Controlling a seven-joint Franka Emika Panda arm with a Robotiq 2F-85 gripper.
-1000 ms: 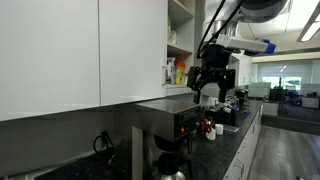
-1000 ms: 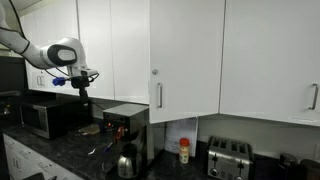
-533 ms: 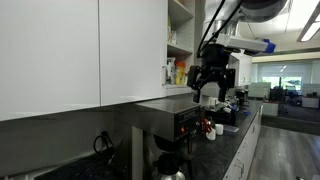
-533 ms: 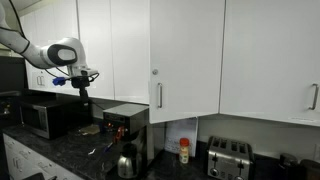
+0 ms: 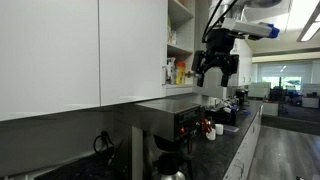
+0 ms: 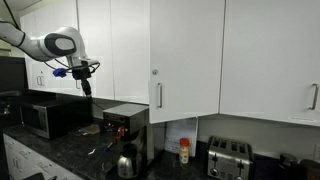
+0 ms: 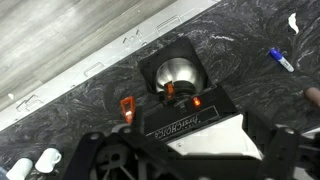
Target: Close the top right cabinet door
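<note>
The top right cabinet door [image 6: 186, 60] is a glossy white panel with a slim silver bar handle [image 6: 158, 95] at its lower left. Its handle edge stands out toward the camera, so it looks swung open. In an exterior view it seems to be the white panel [image 5: 132, 50] beside open shelves [image 5: 180, 45] that hold bottles. My gripper [image 5: 218, 72] hangs open and empty in the air past the shelves. It is well left of the door in an exterior view [image 6: 86, 82]. In the wrist view its dark fingers [image 7: 190, 162] spread across the bottom edge.
A black coffee machine [image 5: 176, 118] [image 6: 125, 120] [image 7: 180, 100] stands on the dark stone counter [image 7: 240, 40] below my gripper. A microwave [image 6: 45, 118], a carafe [image 6: 127, 160] and a toaster [image 6: 228, 158] stand along the counter. A blue pen [image 7: 281, 60] lies on it.
My gripper has risen a little above the coffee machine. The door has not moved.
</note>
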